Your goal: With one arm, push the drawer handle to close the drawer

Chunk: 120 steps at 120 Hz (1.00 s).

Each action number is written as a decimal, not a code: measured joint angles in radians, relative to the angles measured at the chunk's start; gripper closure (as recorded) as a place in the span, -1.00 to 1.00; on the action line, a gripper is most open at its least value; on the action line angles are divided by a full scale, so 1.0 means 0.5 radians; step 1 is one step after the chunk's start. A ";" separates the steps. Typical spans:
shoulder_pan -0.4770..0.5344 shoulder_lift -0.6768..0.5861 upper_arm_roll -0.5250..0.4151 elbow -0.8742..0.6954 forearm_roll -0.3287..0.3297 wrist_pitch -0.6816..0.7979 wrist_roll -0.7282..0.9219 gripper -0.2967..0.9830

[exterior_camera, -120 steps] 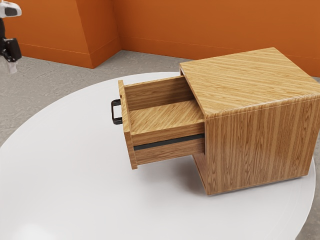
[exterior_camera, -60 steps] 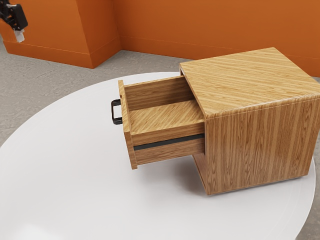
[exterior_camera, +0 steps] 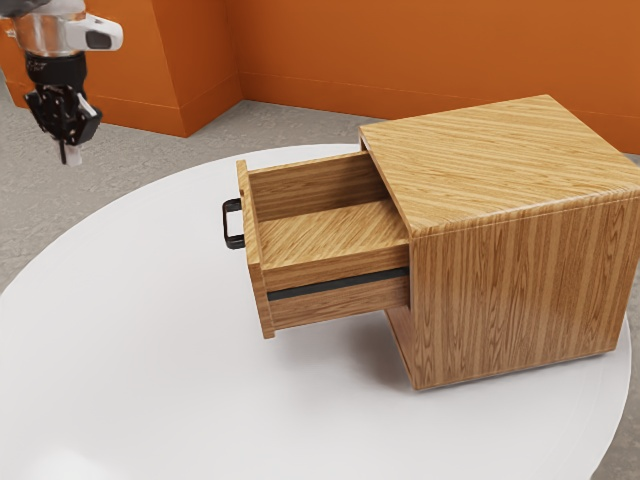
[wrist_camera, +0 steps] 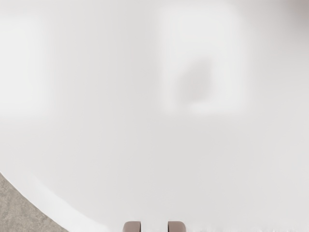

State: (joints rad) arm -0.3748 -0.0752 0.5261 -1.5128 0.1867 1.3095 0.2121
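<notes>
The arm's top was cut off. The gripper had its fingers apart, with the table's edge near and room before the handle.

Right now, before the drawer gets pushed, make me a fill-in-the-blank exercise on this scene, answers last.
The small bracket-shaped handle on the wood-grained drawer is coloured ____. The drawer sticks out of the boxy wood-grained cabinet toward the exterior view's ____. The cabinet stands on a smooth, round-edged table coloured ____. The jaws of the black two-finger gripper are ____, not shut.

Missing words: black; left; white; open.
</notes>
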 joint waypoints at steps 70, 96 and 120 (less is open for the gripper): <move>-0.132 -0.014 0.006 -0.687 0.008 0.907 -0.010 0.69; -0.252 0.018 0.006 -0.736 0.064 1.131 0.001 0.69; -0.310 0.027 0.006 -0.816 0.090 1.235 0.011 0.69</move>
State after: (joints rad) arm -0.5297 -0.0617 0.5292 -1.9211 0.2315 1.9271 0.2176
